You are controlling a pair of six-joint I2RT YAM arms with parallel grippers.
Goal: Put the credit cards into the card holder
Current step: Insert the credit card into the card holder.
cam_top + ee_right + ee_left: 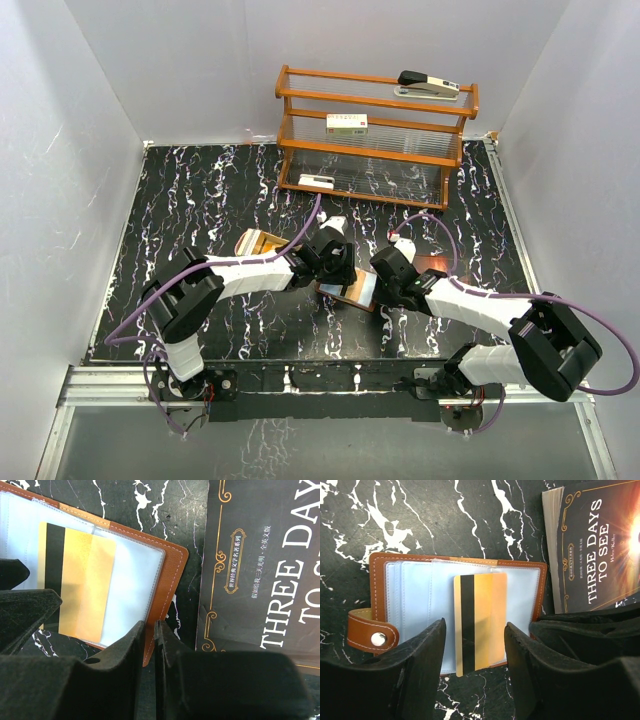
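Left gripper is hovering open astride the gold credit card jutting from a pocket of the card holder, right gripper sitting nearly closed at that holder's edge; a nudge could dislodge the card.

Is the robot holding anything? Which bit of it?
Left gripper is open around the card, not gripping. Right gripper is shut at the edge of the wallet; a pinch can't be told.

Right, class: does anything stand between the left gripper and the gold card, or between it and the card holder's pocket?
Nothing visible does. The gold card lies between the fingers of the open left gripper, apparently partly inside a clear pocket of the card holder. The shut right gripper sits at the holder's edge, clear of the card.
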